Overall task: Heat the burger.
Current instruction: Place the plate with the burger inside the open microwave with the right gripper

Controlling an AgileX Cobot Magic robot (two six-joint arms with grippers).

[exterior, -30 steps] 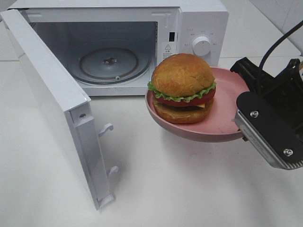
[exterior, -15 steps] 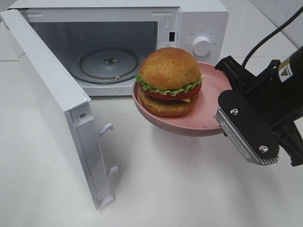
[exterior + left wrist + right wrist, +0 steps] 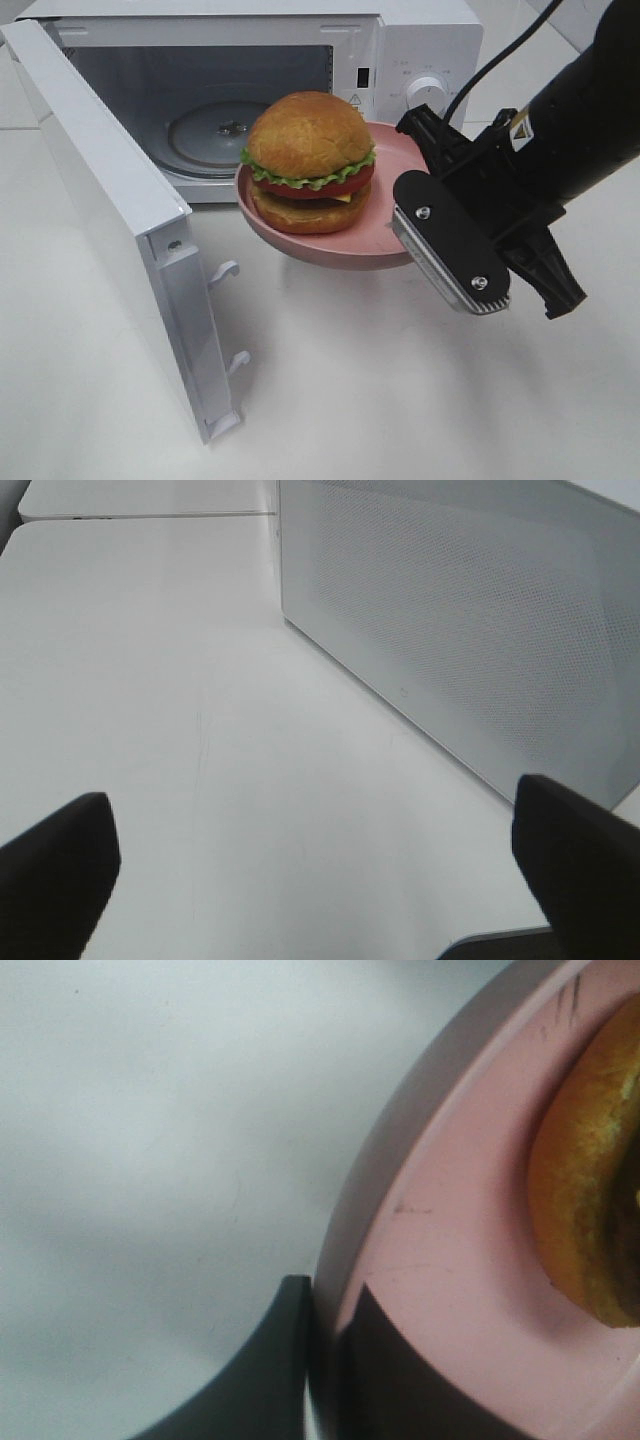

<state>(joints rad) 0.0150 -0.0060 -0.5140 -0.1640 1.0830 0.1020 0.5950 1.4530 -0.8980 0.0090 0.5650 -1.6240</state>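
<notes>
Carrying the burger (image 3: 308,160) on its pink plate (image 3: 380,245) toward the open microwave (image 3: 420,40).

Seen from the high camera, the right gripper (image 3: 416,128) is clamped on the plate's rim at about 3 o'clock, with the plate lifted off the table (image 3: 400,400) and the burger sitting toward its 9 o'clock side, just in front of the cavity mouth. The glass turntable (image 3: 230,135) lies at 10 o'clock from the plate and the swung-out door (image 3: 100,200) at 8 o'clock. To do this well, hold the plate level, since a one-sided rim grip invites sagging and the tall burger could slide or topple. Steer along the 10 o'clock line, clear the cavity's lower lip and the door edge, and lower gently onto the turntable's middle. The left gripper (image 3: 315,865) hangs spread wide and empty over the table.
</notes>
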